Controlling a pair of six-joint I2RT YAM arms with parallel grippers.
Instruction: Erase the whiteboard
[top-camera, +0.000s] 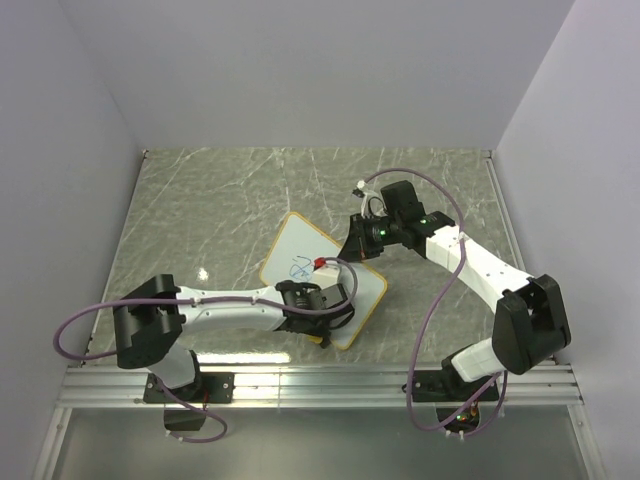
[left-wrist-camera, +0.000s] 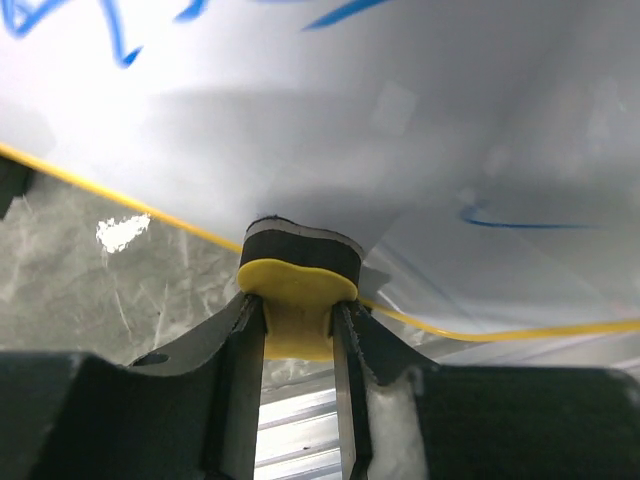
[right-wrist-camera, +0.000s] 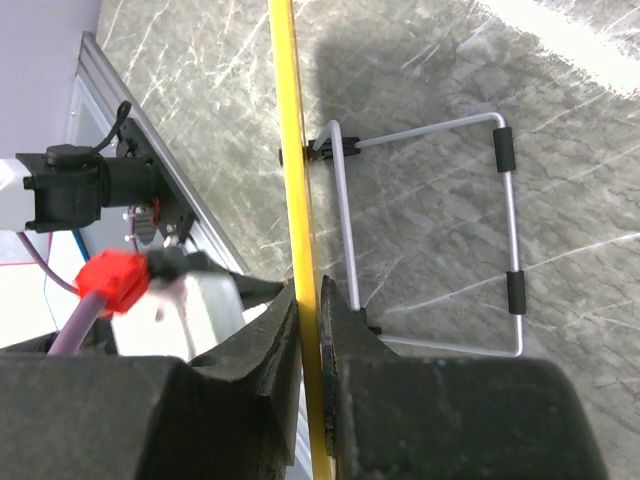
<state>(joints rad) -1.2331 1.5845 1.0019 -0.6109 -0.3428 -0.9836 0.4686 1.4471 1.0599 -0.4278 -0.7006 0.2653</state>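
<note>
The whiteboard (top-camera: 305, 250) is white with a yellow rim and blue scribbles near its middle; it stands tilted on the table. My left gripper (top-camera: 322, 300) is shut on the yellow bone-shaped eraser (left-wrist-camera: 297, 290), whose black felt end presses on the board's lower part (left-wrist-camera: 380, 130). My right gripper (top-camera: 362, 238) is shut on the board's yellow rim (right-wrist-camera: 299, 200) at its right edge. In the right wrist view (right-wrist-camera: 318, 300) the jaws pinch the rim edge-on. Blue marks show on the board at the top of the left wrist view.
The board's wire stand (right-wrist-camera: 430, 240) with two black sleeves rests on the grey marble table (top-camera: 200, 210) behind it. A metal rail (top-camera: 320, 385) runs along the table's near edge. Purple cables loop around both arms.
</note>
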